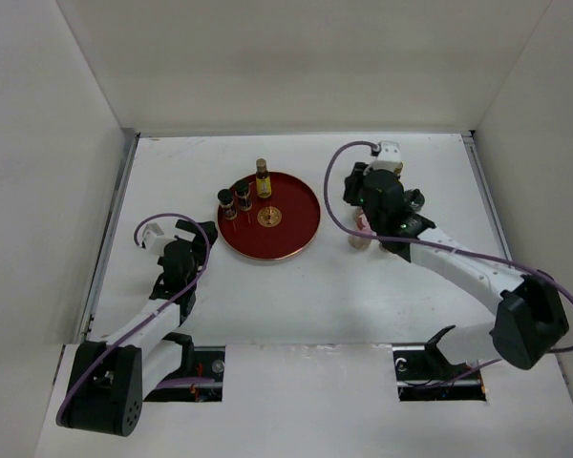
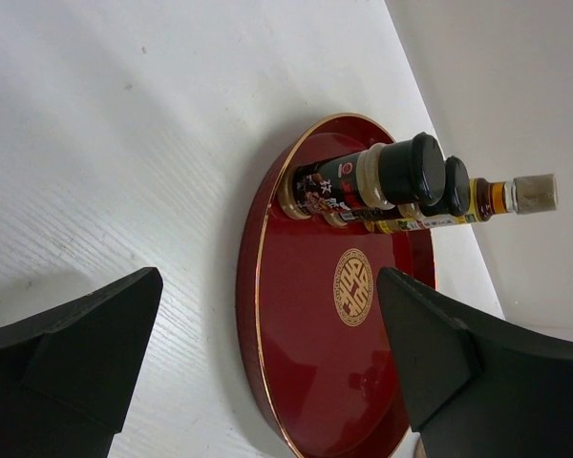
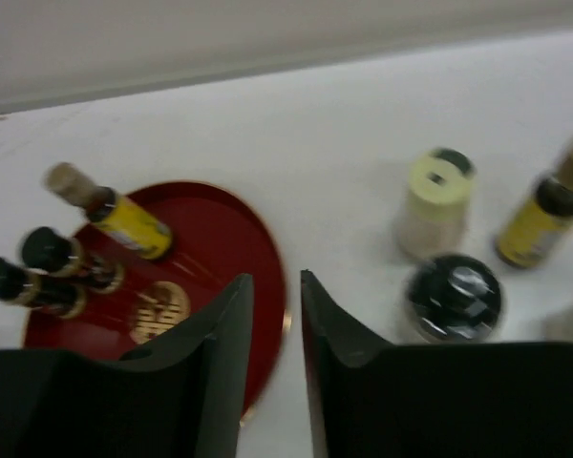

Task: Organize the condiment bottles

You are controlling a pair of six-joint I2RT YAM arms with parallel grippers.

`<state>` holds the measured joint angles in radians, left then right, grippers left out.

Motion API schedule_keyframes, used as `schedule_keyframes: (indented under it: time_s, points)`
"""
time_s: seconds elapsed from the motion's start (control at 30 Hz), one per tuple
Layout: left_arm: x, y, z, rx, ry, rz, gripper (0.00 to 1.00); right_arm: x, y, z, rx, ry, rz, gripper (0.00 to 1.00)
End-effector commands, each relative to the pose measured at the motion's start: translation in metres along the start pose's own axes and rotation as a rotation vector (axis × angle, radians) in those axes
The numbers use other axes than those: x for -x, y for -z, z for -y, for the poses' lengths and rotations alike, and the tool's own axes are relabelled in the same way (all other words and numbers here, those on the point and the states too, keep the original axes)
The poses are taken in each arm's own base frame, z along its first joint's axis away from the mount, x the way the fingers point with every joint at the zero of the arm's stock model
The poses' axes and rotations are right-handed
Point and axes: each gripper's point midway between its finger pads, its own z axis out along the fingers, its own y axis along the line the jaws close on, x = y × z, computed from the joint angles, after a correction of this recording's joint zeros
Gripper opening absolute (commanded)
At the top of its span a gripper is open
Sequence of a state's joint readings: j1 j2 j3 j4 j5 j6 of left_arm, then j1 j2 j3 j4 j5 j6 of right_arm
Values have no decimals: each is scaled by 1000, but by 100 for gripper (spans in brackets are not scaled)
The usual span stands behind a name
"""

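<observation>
Left gripper (image 2: 267, 363) gapes wide, the tray (image 2: 296, 382) with three bottles (image 2: 382, 181) beyond its jaws. Right gripper (image 3: 275, 315) nearly closed on nothing; loose bottles (image 3: 435, 205) lie right of it.

Setting is reading as a robotics lab test cell, not a home or kitchen. A plain white table (image 1: 296, 286) is sitting inside bare white enclosure walls (image 1: 296, 57) on three sides. Two arms are standing bolted at the near edge, with purple cables (image 1: 336, 191) looping in the open. A red tray (image 1: 301, 224) with small bottles (image 1: 263, 177) is serving as the props.
</observation>
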<state>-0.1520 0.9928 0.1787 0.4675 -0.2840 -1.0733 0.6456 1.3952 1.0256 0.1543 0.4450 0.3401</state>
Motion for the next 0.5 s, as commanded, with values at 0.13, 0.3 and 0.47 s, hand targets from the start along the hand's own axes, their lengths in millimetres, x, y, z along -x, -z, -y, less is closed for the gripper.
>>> schedule_keyframes:
  time_s: [0.13,0.3,0.47]
  points:
    - [6,2,18,-65,18,21,100,-46,30,71,-172,-1,-124,63]
    - [6,2,19,-66,16,27,100,-71,33,86,-221,31,-183,71]
    - [5,2,21,-72,16,22,100,-87,28,99,-269,50,-220,73]
